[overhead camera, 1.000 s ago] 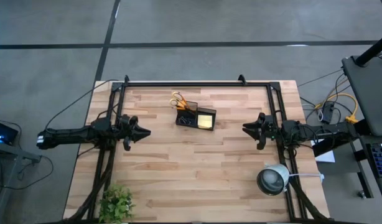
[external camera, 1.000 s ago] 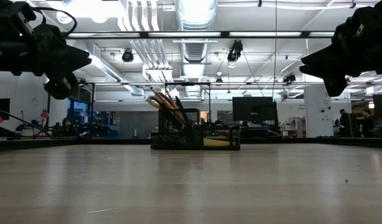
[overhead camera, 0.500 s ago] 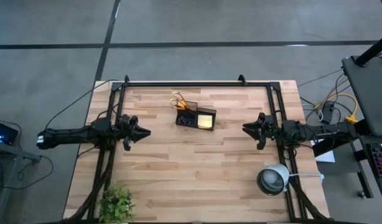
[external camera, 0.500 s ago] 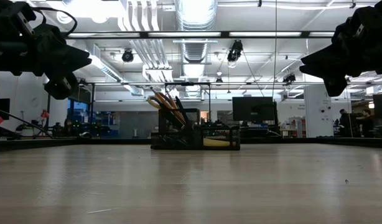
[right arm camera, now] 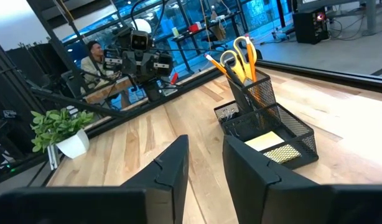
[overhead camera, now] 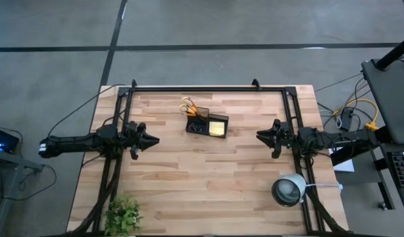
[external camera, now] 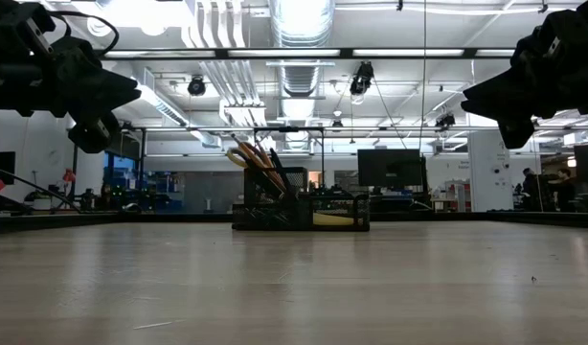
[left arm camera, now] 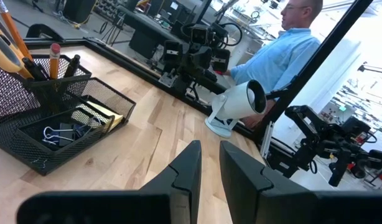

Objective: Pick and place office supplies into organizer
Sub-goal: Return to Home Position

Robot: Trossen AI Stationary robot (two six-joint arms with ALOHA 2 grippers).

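The black mesh organizer [overhead camera: 206,124] stands on the table's far middle, also seen in the low view [external camera: 301,211]. Yellow-handled scissors [overhead camera: 188,105], orange pencils [left arm camera: 54,56] and dark pens stand upright in its tall cup. The yellow sticky-note pad [overhead camera: 218,126] lies in its low tray, and binder clips [left arm camera: 54,132] lie in another compartment. My left gripper [overhead camera: 156,139] hovers above the table's left side, pointing right, open by a narrow gap [left arm camera: 209,155]. My right gripper [overhead camera: 259,136] hovers at the right side, pointing left, open [right arm camera: 205,152]. Both are well away from the organizer.
A small green plant [overhead camera: 123,214] sits at the near left corner. A round white-grey device [overhead camera: 289,189] stands at the near right corner. A black frame rail [overhead camera: 202,87] runs along the far edge. One person [left arm camera: 278,56] sits beyond the table's right side, another [right arm camera: 91,59] beyond its left.
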